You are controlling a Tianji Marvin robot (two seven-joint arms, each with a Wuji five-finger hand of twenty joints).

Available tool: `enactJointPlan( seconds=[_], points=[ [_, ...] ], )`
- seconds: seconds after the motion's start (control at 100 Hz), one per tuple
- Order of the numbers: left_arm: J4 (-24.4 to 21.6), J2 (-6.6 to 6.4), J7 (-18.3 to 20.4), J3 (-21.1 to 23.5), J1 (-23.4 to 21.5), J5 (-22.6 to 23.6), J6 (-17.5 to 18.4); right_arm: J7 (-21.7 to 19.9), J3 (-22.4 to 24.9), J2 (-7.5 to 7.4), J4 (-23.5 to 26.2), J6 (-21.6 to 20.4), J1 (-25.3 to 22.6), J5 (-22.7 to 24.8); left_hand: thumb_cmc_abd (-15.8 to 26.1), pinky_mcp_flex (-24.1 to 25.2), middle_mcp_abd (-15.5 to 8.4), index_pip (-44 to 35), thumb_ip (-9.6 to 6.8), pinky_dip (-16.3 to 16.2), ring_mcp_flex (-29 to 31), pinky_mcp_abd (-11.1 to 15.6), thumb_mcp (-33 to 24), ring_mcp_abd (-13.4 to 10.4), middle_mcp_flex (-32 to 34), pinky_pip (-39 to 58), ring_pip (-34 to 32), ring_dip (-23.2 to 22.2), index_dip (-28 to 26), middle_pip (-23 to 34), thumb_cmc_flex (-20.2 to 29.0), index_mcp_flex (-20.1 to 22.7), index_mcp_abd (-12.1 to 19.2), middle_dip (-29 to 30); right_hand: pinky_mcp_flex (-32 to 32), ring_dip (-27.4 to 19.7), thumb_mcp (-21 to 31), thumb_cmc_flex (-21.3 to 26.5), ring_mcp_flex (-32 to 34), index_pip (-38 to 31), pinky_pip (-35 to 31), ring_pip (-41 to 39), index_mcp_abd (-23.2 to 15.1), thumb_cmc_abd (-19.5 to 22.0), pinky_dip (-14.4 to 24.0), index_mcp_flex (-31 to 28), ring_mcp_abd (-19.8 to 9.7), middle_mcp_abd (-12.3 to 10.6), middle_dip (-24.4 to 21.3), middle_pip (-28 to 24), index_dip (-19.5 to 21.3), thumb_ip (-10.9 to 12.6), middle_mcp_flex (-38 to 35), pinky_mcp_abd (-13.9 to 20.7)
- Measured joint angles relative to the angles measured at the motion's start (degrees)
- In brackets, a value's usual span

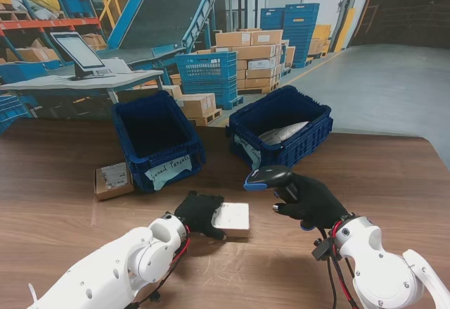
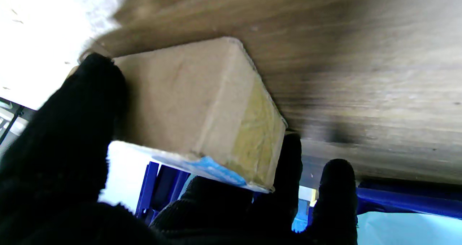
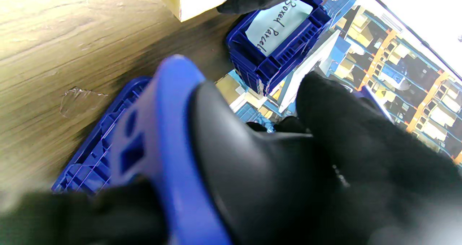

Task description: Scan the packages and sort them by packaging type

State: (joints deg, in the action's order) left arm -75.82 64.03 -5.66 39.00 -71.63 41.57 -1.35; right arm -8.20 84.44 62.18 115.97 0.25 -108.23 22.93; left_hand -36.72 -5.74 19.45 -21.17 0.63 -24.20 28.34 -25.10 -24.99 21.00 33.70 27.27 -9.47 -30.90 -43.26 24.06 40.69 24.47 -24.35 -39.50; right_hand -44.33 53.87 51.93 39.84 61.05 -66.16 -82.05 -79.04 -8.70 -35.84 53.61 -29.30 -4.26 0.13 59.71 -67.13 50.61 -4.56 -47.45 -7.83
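Left robot hand [image 1: 199,212] closing on boxed parcel [image 1: 232,219], lower centre; right robot hand [image 1: 313,200] clamped on scanner [image 1: 268,177]. Scan pending; brown box [image 1: 113,180] at left unsorted.

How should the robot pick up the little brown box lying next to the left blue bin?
Probably from straight above, fingers on the two long side edges of the small flat brown cardboard box. It lies flat, label up, and the dark blue plastic crate crowds its right side.

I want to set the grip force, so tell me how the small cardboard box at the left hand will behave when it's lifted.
The cardboard box shows flat faces and crisp edges, so it is probably stiff and will not sag. It is shallow and small, likely light. Its papery sides should offer decent friction to the left hand's gloved fingers, though the taped end may be slicker.
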Motion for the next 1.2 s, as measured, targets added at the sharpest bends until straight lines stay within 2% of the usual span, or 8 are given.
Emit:
enactJointPlan(
  seconds=[0.14,0.21,0.26,0.36,0.6,0.73,0.93,1.2],
  points=[
    [0.53,0.49,-1.5,0.37,-0.12,-0.35,0.15,-0.08,-0.11,0.0,-0.16,-0.1,0.03,-0.05,-5.95,-2.5,0.0,-10.24,1.48,-0.58,3.78,-0.08,0.27,-0.43,7.47,6.31,-0.01,-5.5,-0.36,-7.02,1.86,0.68,0.94,-14.01,0.0,0.0,0.0,0.0,0.0,0.0,0.0,0.0,0.0,0.0,0.0,0.0,0.0,0.0,0.0,0.0,0.0,0.0,0.0,0.0],
    [0.74,0.66,-2.19,0.66,-0.17,-0.41,0.59,-0.14,-0.16,0.0,-0.2,-0.16,0.04,-0.06,-6.63,-3.75,-0.01,-10.41,1.77,-1.38,6.31,-0.1,0.88,-0.67,9.09,8.68,-2.31,-8.58,0.19,-8.17,1.97,1.86,0.99,-15.51,0.0,0.0,0.0,0.0,0.0,0.0,0.0,0.0,0.0,0.0,0.0,0.0,0.0,0.0,0.0,0.0,0.0,0.0,0.0,0.0],
    [1.13,0.91,-3.86,1.01,-0.42,-0.43,0.96,-0.14,-0.21,0.0,-0.24,-0.17,0.04,-0.1,-7.74,-4.44,-0.01,-10.95,1.77,-1.93,10.07,-0.11,0.88,-1.37,10.34,10.09,-13.21,-12.99,0.33,-8.46,2.0,2.66,1.14,-15.73,0.0,0.0,0.0,0.0,0.0,0.0,0.0,0.0,0.0,0.0,0.0,0.0,0.0,0.0,0.0,0.0,0.0,0.0,0.0,0.0],
    [0.97,1.13,-4.33,2.19,-1.4,-0.28,1.13,-0.14,-0.36,0.0,-0.3,-0.17,0.05,-0.14,-8.84,-5.09,-0.02,-12.82,1.77,-2.18,10.86,-0.12,2.53,-1.39,12.56,11.94,-15.47,-16.77,1.06,-8.47,2.0,4.01,1.17,-16.43,0.0,0.0,0.0,0.0,0.0,0.0,0.0,0.0,0.0,0.0,0.0,0.0,0.0,0.0,0.0,0.0,0.0,0.0,0.0,0.0],
    [-2.91,0.75,-2.28,6.68,-5.61,0.15,0.27,0.2,-1.11,0.0,-0.46,-0.12,0.4,0.05,-9.26,-5.23,-0.02,-14.01,1.77,-2.67,12.26,-0.13,3.21,-1.02,13.47,12.81,-15.62,-16.94,1.07,-8.47,1.9,4.11,1.17,-16.71,0.0,0.0,0.0,0.0,0.0,0.0,0.0,0.0,0.0,0.0,0.0,0.0,0.0,0.0,0.0,0.0,0.0,0.0,0.0,0.0],
    [-7.56,0.31,-0.07,10.79,-8.86,0.16,-1.31,0.26,-1.42,0.0,-0.51,-0.11,0.56,0.22,-9.26,-5.23,-0.02,-14.02,1.77,-2.67,12.26,-0.13,3.21,-1.02,13.47,12.88,-15.62,-16.94,1.07,-8.47,1.89,4.11,1.17,-16.75,0.0,0.0,0.0,0.0,0.0,0.0,0.0,0.0,0.0,0.0,0.0,0.0,0.0,0.0,0.0,0.0,0.0,0.0,0.0,-0.01],
    [-13.33,0.08,-0.48,15.87,-12.22,2.08,-3.82,0.64,-2.56,0.0,-0.86,-0.07,1.14,0.46,-9.26,-5.23,-0.02,-14.02,1.77,-2.68,12.26,-0.17,3.21,-1.0,13.47,12.92,-15.62,-16.94,1.07,-8.47,1.9,4.11,1.17,-16.77,0.0,0.0,0.0,0.0,0.0,0.0,0.0,0.0,0.0,0.0,0.0,0.0,0.0,0.0,0.0,0.0,0.0,0.0,0.0,-0.01],
    [-21.28,-0.45,3.97,22.43,-14.86,2.54,-7.75,0.85,-4.43,0.0,-1.88,-0.12,2.62,0.68,-9.26,-5.23,-0.02,-14.04,1.77,-2.68,12.26,-0.43,3.21,-0.98,13.47,12.99,-15.62,-16.94,1.08,-8.47,1.9,4.11,1.18,-16.82,0.0,0.0,0.0,0.0,0.0,0.0,0.0,0.0,0.0,0.0,0.0,0.0,0.0,0.0,0.0,0.0,0.0,0.0,0.0,-0.01]
  ],
)
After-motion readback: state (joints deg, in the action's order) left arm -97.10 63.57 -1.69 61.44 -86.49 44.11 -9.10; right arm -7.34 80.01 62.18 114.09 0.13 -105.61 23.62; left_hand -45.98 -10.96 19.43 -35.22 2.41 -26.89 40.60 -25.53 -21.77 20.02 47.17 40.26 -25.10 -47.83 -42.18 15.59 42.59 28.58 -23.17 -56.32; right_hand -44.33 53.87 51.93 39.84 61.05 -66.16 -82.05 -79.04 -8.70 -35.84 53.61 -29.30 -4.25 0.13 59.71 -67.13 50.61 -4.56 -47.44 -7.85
